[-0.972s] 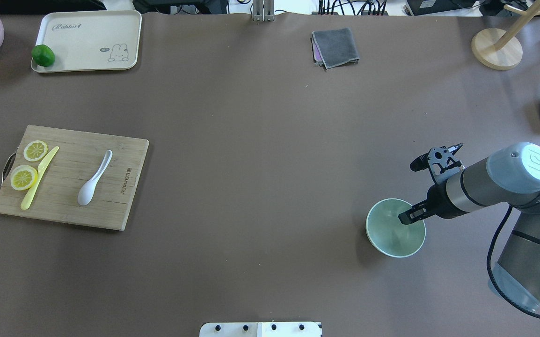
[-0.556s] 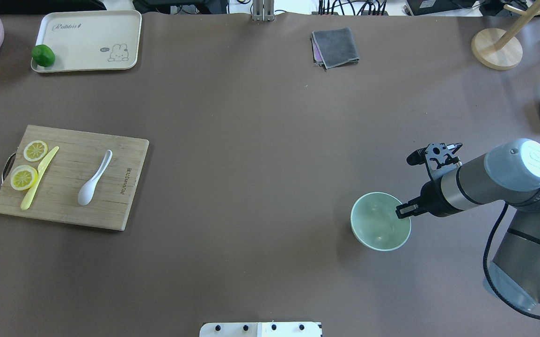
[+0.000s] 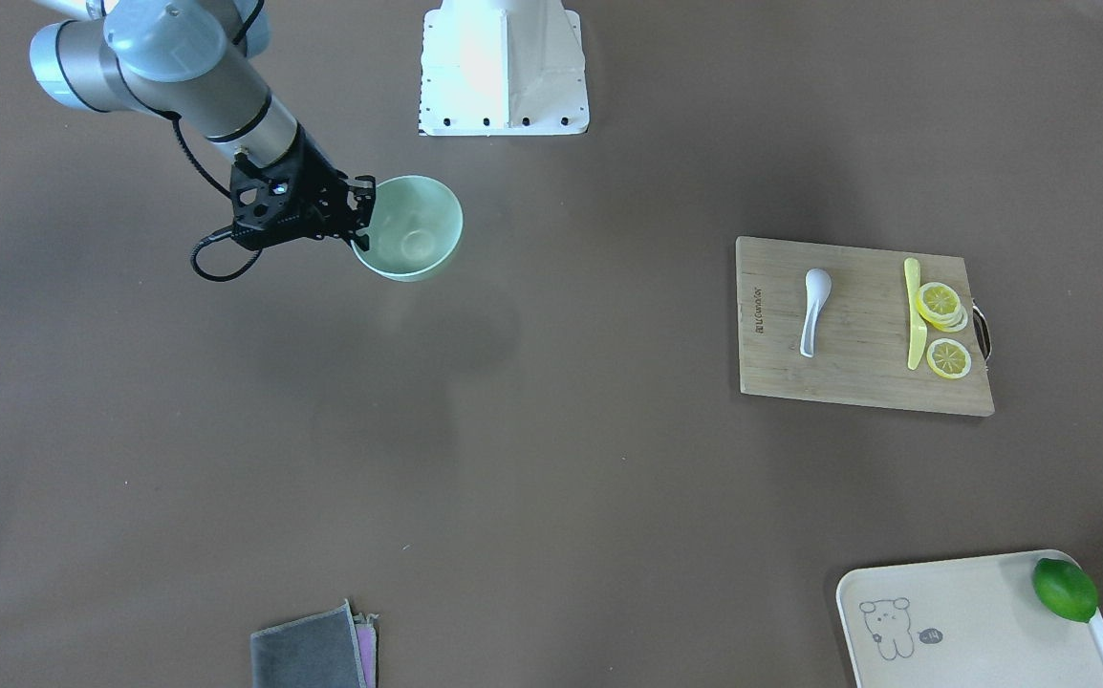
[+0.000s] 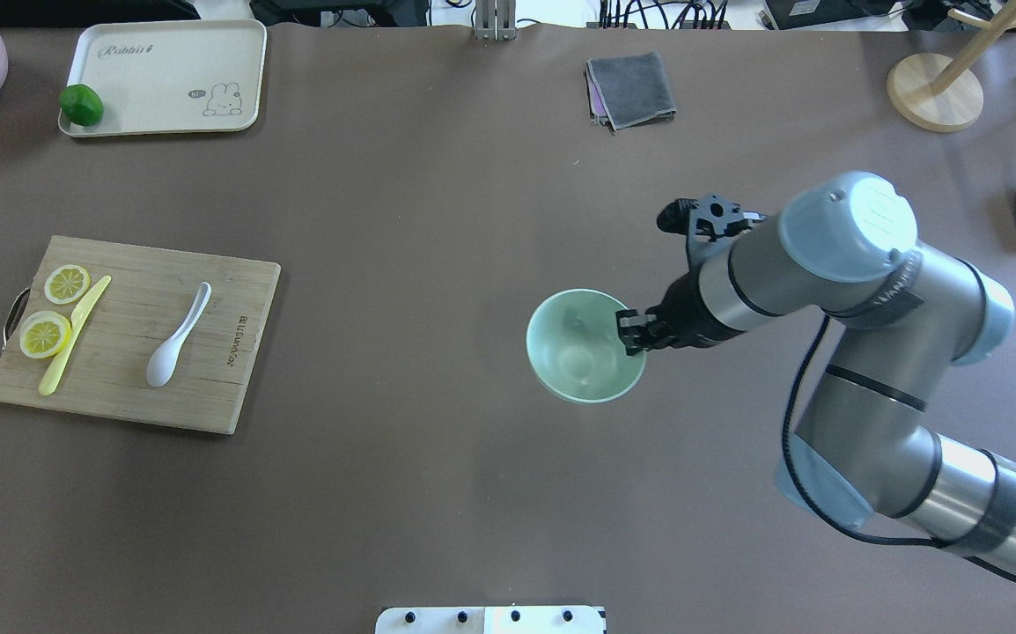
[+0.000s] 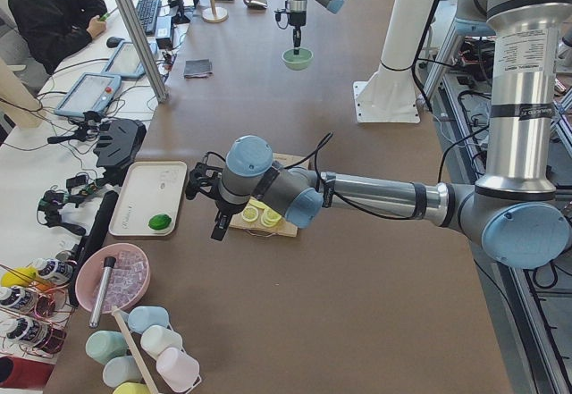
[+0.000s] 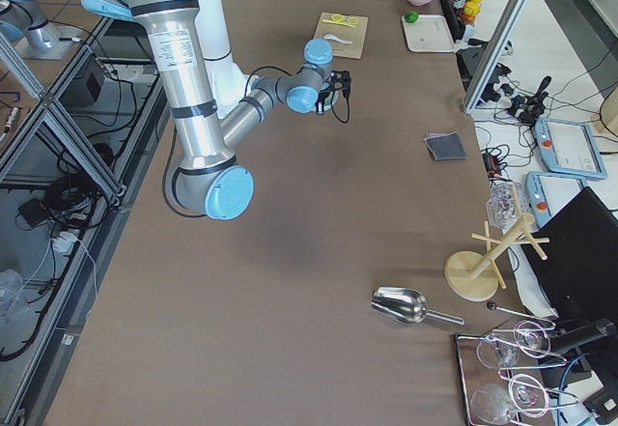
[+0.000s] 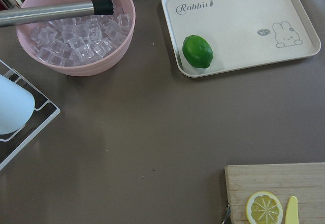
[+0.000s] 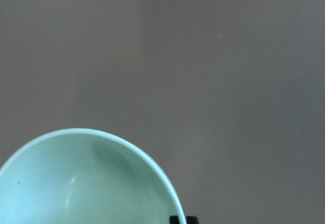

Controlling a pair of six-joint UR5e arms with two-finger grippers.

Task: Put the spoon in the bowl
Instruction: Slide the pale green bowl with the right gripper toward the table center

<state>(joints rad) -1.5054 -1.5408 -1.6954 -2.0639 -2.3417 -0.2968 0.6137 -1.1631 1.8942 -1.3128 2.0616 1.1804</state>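
The white spoon (image 4: 175, 339) lies on a wooden cutting board (image 4: 235, 387) at the table's left; it also shows in the front-facing view (image 3: 813, 308). My right gripper (image 4: 632, 339) is shut on the right rim of the mint-green bowl (image 4: 574, 352) and holds it above the table's middle, its shadow on the table below (image 3: 413, 229). The right wrist view shows the bowl's inside (image 8: 86, 183), which is empty. My left gripper (image 5: 219, 226) shows only in the exterior left view, above the table by the board; I cannot tell whether it is open or shut.
A yellow knife (image 4: 73, 335) and lemon slices (image 4: 44, 334) lie on the board's left part. A cream tray (image 4: 165, 75) with a lime (image 4: 81, 104) stands at the far left, beside a pink bowl of ice (image 7: 76, 26). A grey cloth (image 4: 631, 88) lies at the far middle.
My right gripper has carried the bowl leftward and farther from the robot, from the table's right part toward its middle. The spoon has not moved.
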